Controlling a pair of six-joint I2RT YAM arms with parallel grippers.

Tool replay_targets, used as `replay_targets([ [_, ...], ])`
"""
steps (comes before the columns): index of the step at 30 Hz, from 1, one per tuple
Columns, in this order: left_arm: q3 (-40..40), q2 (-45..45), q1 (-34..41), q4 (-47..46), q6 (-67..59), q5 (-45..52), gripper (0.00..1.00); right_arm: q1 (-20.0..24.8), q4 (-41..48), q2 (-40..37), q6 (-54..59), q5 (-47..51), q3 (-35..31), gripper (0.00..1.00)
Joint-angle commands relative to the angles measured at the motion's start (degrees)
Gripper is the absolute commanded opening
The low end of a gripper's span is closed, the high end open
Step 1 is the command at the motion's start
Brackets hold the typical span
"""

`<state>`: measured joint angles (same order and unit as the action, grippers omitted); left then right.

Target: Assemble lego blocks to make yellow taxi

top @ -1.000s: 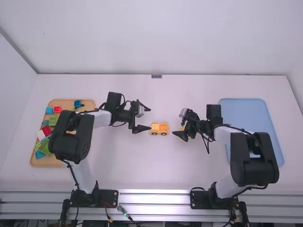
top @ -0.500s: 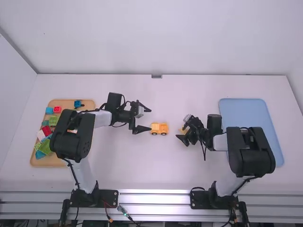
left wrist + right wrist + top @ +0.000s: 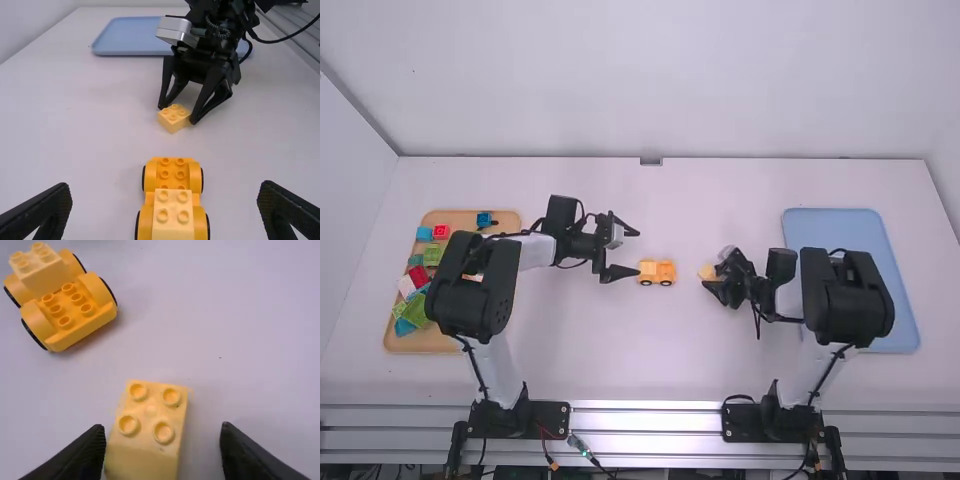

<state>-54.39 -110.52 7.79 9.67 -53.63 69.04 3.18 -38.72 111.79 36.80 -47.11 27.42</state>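
The right tool [image 3: 163,431] has its fingers spread about the loose pale-yellow brick [image 3: 150,415] on the table [image 3: 620,350], one finger much closer to it than the other, so an off-centre squeeze could shove or twist it. The wheeled chassis [image 3: 172,175] stands in front of the left tool [image 3: 165,191], also spread; left unbraced, it could roll under a later press, leaving studs misaligned.
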Motion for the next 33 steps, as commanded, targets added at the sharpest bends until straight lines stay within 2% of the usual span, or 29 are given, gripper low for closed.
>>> replay_targets([
  [1,-0.7,-0.2,0.5,-0.2,0.2,1.9,0.99,-1.1,0.1,1.2,0.7,0.5,0.2,0.45],
  [4,-0.7,-0.2,0.5,-0.4,0.2,1.9,0.99,-1.7,0.2,1.2,0.7,2.1,0.3,0.36],
  [6,-0.7,-0.2,0.5,-1.3,0.2,1.9,0.99,-2.2,0.1,1.1,0.7,1.9,0.3,0.25],
  [9,-0.5,-0.2,0.5,-2.4,0.2,0.5,0.99,-2.1,-0.3,1.0,0.7,1.9,0.4,0.21],
  [12,0.4,-1.4,1.8,-0.7,0.1,-0.9,0.99,-2.4,-0.1,0.7,0.7,1.7,0.8,0.1],
  [20,1.9,-6.7,5.7,6.9,-0.2,-5.0,0.99,-2.9,0.2,-3.3,0.7,-5.8,1.4,0.09],
  [26,1.7,-11.6,7.1,12.2,0.3,-4.9,0.99,-3.1,0.9,-4.3,0.7,-12.8,4.6,0.07],
  [29,1.2,-13.8,7.2,15.5,3.6,-5.2,0.99,-4.8,6.1,-4.3,4.4,-13.8,7.1,0.06],
  [33,0.5,-15.1,7.1,16.5,5.4,-5.0,1.0,-7.5,18.2,-4.3,12.0,-12.7,11.7,0.02],
])
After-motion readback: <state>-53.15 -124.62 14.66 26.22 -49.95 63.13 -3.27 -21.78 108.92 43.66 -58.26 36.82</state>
